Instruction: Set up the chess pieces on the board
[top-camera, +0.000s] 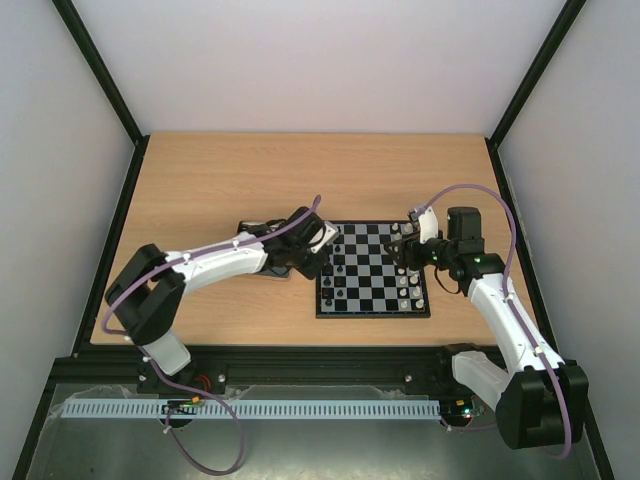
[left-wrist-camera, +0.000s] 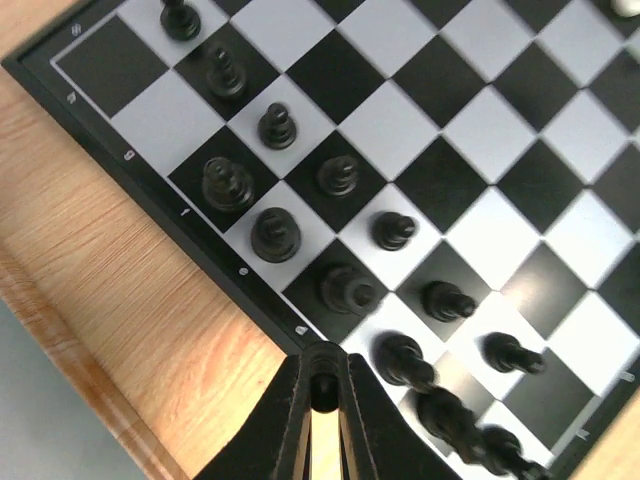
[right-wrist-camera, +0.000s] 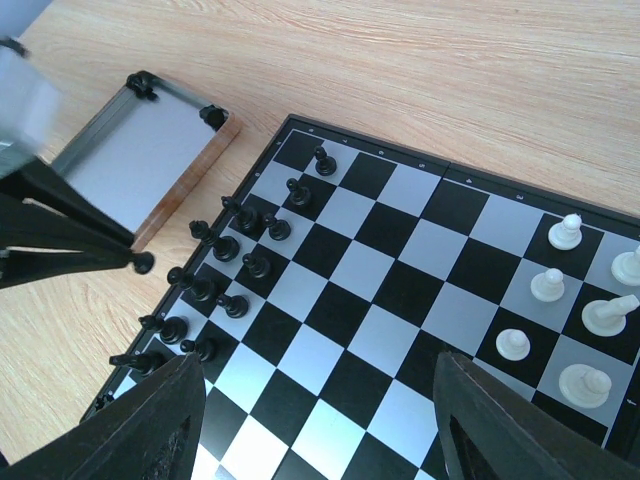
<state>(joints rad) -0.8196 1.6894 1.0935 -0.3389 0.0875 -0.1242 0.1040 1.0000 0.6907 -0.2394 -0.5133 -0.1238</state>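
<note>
Chessboard (right-wrist-camera: 400, 290) under right gripper (right-wrist-camera: 320, 365), jaws wide open. Grey tray (right-wrist-camera: 150, 160) far left of them. Left gripper (left-wrist-camera: 322, 365) jaws pinched on tiny black piece (right-wrist-camera: 143, 262) at board edge. Black chess pieces (left-wrist-camera: 275, 235) in two rows just ahead. White pieces (right-wrist-camera: 585, 315) right of right jaws.

Black chess pieces (right-wrist-camera: 225, 247) lined the board's (right-wrist-camera: 400, 290) left edge, white pieces (right-wrist-camera: 548, 286) stood at right, and a grey tray (right-wrist-camera: 150, 160) lay upper left.

You're looking at a light wooden worktop (top-camera: 250, 180), boxed in by plain white walls (top-camera: 320, 60) and black corner posts (top-camera: 98, 70), evenly lit.
</note>
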